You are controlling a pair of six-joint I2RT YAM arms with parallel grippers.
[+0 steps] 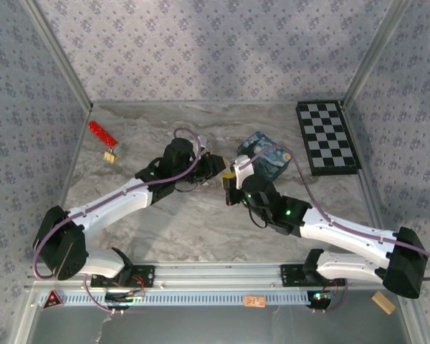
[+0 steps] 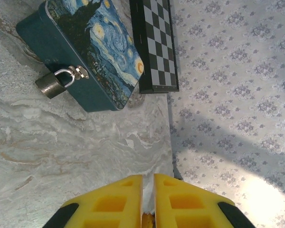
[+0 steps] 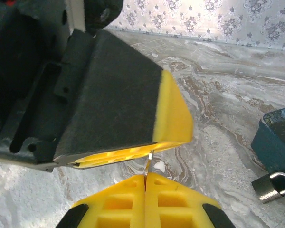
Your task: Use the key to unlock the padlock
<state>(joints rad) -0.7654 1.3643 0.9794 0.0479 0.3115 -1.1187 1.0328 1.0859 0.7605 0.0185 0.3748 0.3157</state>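
Looks like a handover: right pincer (image 3: 146, 177) pinches the thin key (image 3: 147, 164), left pincer is still part open around it. I'd confirm one firm grip before releasing, then approach the padlock (image 2: 51, 85).

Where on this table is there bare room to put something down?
Bare marble lies between the two arm bases in front, and along the back wall between the red strip and the blue box. It is crowded mid-table, where the left fingers and right fingers, the right ones pinching a metal sliver, meet beside the box and its padlock.
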